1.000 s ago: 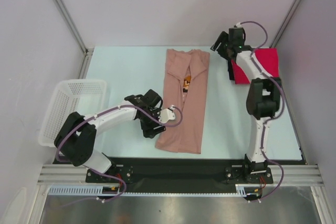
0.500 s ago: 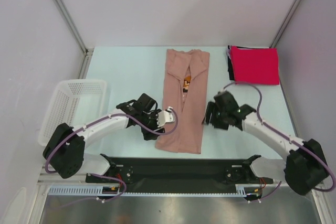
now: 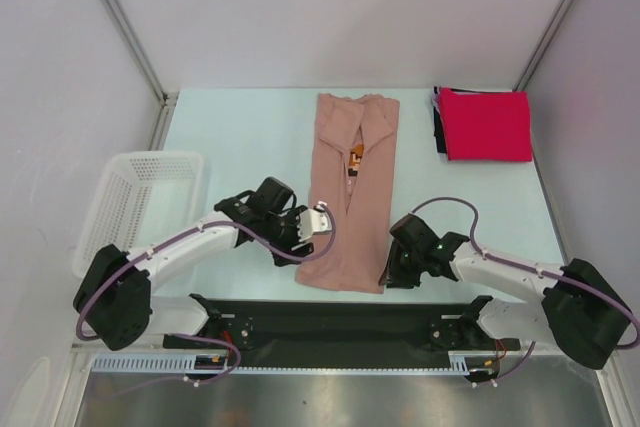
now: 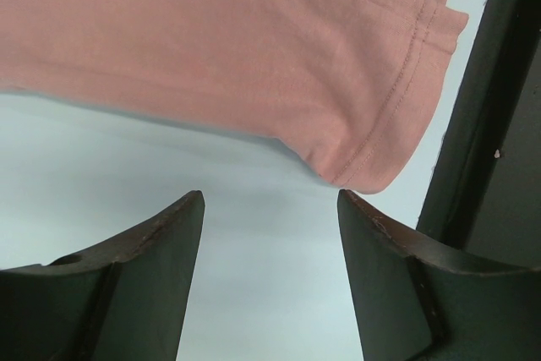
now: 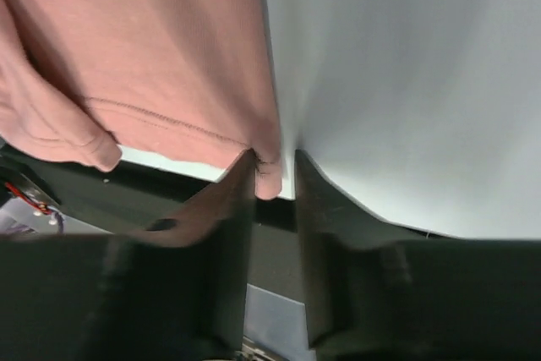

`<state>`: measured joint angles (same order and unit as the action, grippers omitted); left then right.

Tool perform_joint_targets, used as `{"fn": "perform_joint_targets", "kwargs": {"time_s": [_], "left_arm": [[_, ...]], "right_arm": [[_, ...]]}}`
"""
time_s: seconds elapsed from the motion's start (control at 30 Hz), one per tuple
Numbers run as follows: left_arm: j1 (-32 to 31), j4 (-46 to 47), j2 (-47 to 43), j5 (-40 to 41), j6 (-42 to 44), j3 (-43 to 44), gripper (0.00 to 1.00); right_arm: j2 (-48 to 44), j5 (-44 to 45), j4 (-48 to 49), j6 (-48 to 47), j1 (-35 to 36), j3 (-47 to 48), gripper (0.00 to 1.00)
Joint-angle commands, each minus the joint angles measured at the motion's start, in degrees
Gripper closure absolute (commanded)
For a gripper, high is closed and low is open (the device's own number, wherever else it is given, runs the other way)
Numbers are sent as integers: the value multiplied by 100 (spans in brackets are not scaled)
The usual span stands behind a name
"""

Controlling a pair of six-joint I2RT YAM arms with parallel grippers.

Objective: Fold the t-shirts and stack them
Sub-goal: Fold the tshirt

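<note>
From above, the dusty-pink t-shirt (image 3: pixel 350 197) lies lengthwise mid-counter (image 3: pixel 230 137), its hem at the near edge. In the left wrist view, the left gripper (image 3: pixel 300 247) is spread just short of its hem corner and should advance before closing. In the right wrist view, the right gripper (image 3: pixel 390 272) is narrowed onto the other corner; both corners should lift together.

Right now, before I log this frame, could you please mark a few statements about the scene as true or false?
1. The left gripper is open. True.
2. The red t-shirt sits on a black t-shirt. True.
3. The pink t-shirt lies on the red t-shirt. False: it lies apart on the table.
4. The right gripper is at the red t-shirt. False: its fingers flank the pink t-shirt's near hem corner.
</note>
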<state>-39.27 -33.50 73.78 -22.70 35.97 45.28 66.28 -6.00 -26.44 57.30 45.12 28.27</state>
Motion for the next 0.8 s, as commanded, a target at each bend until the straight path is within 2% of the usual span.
{"fn": "perform_joint_targets", "kwargs": {"time_s": [0.0,0.03,0.07,0.23,0.33,0.43,0.53,0.77], "left_arm": [[-28,150,-267,-156,7,-63,30],[-28,168,-285,-156,24,-54,30],[-28,177,-302,-165,42,-54,30],[-221,369,-566,-244,541,-132,31],[-713,624,-646,9,998,-282,32],[-1363,739,-330,335,1437,-361,32],[-2100,800,-215,556,2069,-650,31],[-2594,1336,-30,670,2485,-1029,31]], "right_arm": [[201,-260,525,220,32,-154,79],[201,-314,708,246,14,-208,92],[201,-340,719,247,-3,-234,100],[-341,-112,-368,-86,-416,-348,100],[-834,-147,-1001,-297,-873,-480,100],[-1328,-226,-1337,-421,-1189,-577,100],[-1416,-463,-1260,-509,-1322,-700,100],[-1372,-437,-1197,-579,-1322,-700,100]]}}
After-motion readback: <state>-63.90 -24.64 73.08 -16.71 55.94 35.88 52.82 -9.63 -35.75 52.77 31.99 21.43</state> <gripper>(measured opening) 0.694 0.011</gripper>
